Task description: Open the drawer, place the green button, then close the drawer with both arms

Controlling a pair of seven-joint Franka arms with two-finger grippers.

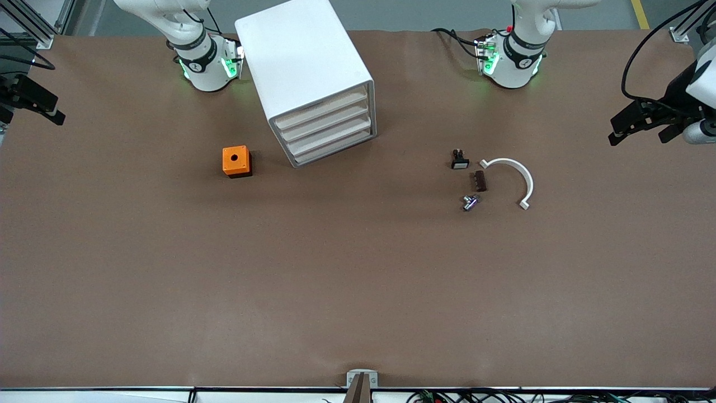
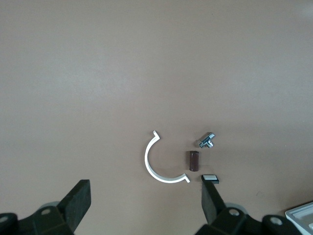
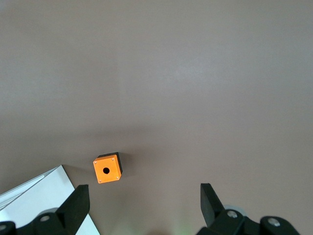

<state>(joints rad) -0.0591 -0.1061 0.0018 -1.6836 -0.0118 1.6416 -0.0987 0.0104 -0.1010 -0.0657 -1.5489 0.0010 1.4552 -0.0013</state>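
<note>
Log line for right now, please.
drawer: shut | button: on table, untouched | left hand: open | right hand: open

No legible text or labels, seemingly, anywhere.

Front view: high, facing both bases across the table [image 1: 168, 268]; wrist views: downward from aloft, sharing with it the clip [image 1: 512, 179] [image 2: 159, 164] (left) and cube [image 1: 236, 161] [image 3: 107, 169] (right).

Brown matte table [image 1: 168, 280] fills the view, evenly lit. Grey floor [image 1: 391, 14] and aluminium framing [image 1: 33, 25] show past its top edge.
</note>
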